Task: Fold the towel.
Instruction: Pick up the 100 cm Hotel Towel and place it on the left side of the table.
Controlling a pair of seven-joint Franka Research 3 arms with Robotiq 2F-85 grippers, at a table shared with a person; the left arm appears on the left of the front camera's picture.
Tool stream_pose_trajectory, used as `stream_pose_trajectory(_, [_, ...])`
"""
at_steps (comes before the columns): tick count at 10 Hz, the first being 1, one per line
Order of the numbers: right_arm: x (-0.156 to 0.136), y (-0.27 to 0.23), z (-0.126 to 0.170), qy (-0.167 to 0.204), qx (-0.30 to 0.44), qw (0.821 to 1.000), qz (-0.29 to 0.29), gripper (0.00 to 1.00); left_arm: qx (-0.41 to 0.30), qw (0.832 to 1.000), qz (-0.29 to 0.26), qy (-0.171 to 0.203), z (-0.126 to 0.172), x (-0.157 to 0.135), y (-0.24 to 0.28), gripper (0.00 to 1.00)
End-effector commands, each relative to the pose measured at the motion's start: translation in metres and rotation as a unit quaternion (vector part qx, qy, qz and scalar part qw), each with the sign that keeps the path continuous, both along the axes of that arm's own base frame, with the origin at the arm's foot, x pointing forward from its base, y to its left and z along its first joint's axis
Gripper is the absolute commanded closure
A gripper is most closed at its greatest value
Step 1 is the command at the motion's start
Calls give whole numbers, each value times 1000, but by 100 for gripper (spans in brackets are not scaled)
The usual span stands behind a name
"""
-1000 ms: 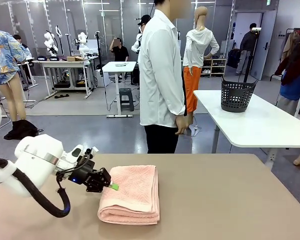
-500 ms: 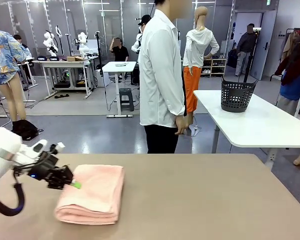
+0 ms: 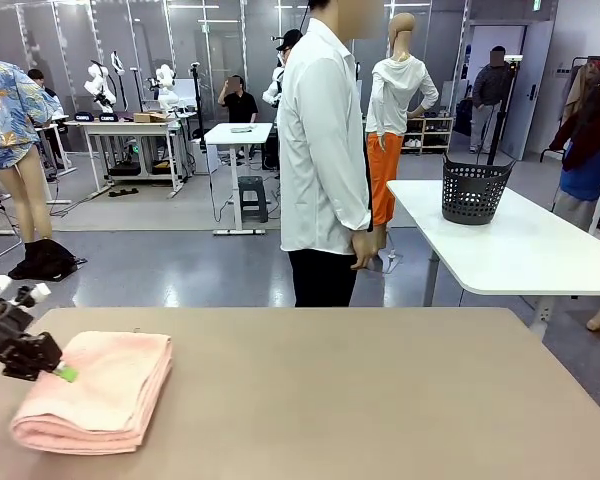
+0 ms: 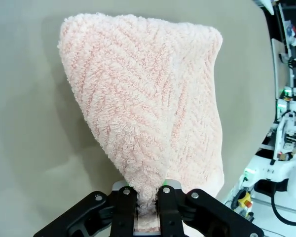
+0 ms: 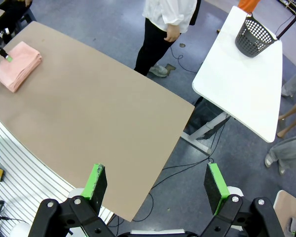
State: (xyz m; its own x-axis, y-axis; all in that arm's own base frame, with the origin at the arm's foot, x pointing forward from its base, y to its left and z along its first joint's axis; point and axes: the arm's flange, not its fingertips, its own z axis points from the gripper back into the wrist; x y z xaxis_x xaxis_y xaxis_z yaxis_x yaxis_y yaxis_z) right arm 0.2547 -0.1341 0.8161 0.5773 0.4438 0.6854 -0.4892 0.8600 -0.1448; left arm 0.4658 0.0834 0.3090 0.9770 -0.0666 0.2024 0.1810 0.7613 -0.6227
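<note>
Nearest: left gripper (image 4: 148, 197), jaws pinched together on a bunched corner of the towel (image 4: 148, 98), green pad tips pressed into the pile.

Item: towel (image 3: 95, 390), pale pink terry, herringbone weave, folded into a thick stacked bundle. It lies at the near left corner of the desk (image 3: 380, 400), close to the left edge.

Handling, judged: soft, limp, light; no risk of breakage; the layers may slip apart under a pull. A hold at a corner or the folded edge, taking all layers, seems best.

Change: a second ago the bundle lay nearer the middle of the desk; it now sits far to the left, drawn along by the left gripper (image 3: 62, 372), fold intact.

Farther: right gripper (image 5: 157, 185), fingers wide apart, empty, high above the desk's edge.

Beyond the far edge: a person (image 3: 325, 150) standing, arms down.
</note>
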Motion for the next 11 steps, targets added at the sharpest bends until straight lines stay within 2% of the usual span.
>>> stream_pose_trajectory(1, [-1,1,-1,2,1,1000,-4,0,15,1000,-10,17,20,0,29,100])
stream_pose_trajectory(5, [-1,1,-1,2,1,1000,-4,0,51,998,22,37,23,6,59,100])
stream_pose_trajectory(8, [-1,1,-1,2,1,1000,-4,0,50,998,24,32,21,6,56,100])
stream_pose_trajectory(9, [-1,1,-1,2,1,1000,-4,0,52,998,24,31,23,3,54,55])
stream_pose_trajectory(10, [-1,1,-1,2,1,1000,-4,0,55,998,27,29,27,-1,53,43])
stream_pose_trajectory(11, [-1,1,-1,2,1,1000,-4,0,58,998,30,25,31,-4,52,12])
